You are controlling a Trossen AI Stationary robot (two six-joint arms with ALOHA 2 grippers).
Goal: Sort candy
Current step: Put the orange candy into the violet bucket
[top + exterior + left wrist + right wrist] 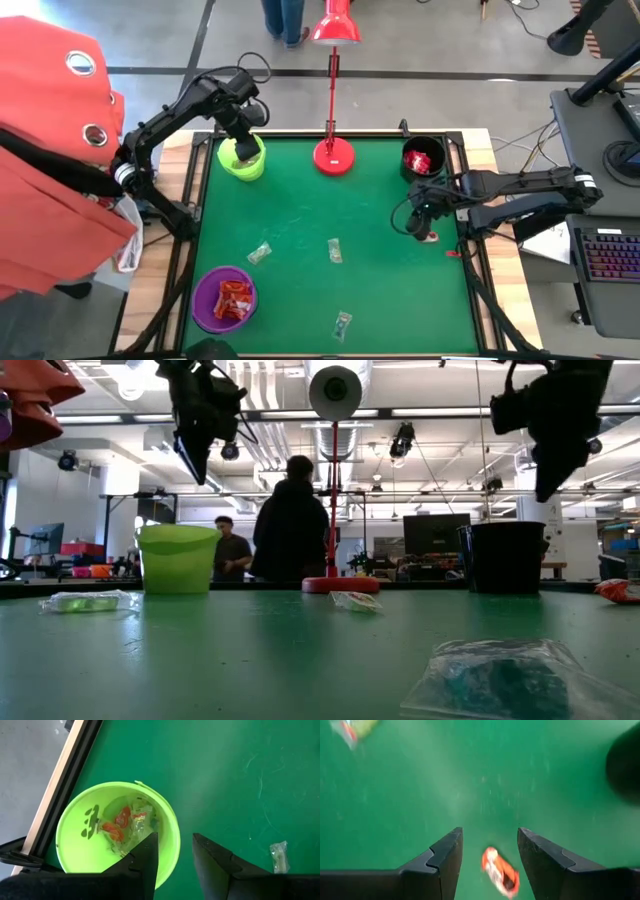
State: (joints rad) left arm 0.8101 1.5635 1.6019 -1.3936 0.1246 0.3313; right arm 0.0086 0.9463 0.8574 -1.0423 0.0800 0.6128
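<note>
My left gripper hangs open above the lime-green cup at the far left, over its rim, with nothing between its fingers. The cup holds orange and clear candy. My right gripper is open and points down over a red candy that lies flat on the green mat by the right edge; it does not touch the candy. Three clear greenish candies lie on the mat's middle and near part.
A black cup with red candy stands at the far right and a purple cup with red and orange candy at the near left. A red desk lamp's base stands at the far middle. People stand beyond the far edge.
</note>
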